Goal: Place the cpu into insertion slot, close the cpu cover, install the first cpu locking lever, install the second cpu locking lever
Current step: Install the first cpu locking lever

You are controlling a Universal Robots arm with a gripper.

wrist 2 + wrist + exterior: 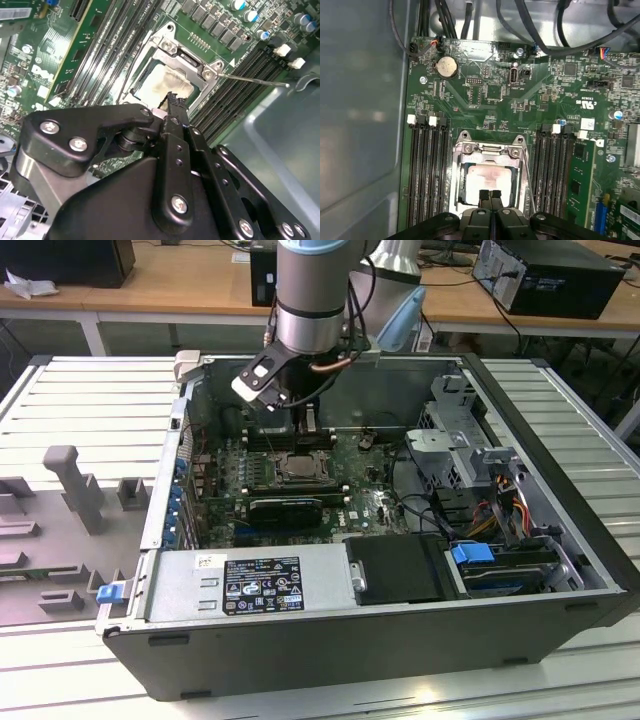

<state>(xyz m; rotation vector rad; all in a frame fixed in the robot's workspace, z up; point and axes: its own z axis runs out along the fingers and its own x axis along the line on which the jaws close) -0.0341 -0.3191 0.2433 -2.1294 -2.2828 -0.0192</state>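
Black fingers [483, 196] of the gripper [489, 196], pressed together and gripping nothing, hang over one edge of the cpu [489, 175] in the first wrist view; whether the tips touch it cannot be told. The chip sits in the insertion slot [461, 187], with the cpu cover [490, 149] lying down around it. One thin locking lever [252, 80] juts free beside the socket in the second wrist view.

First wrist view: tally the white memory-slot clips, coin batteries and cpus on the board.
white memory-slot clips: 4
coin battery: 1
cpu: 1
Total: 6
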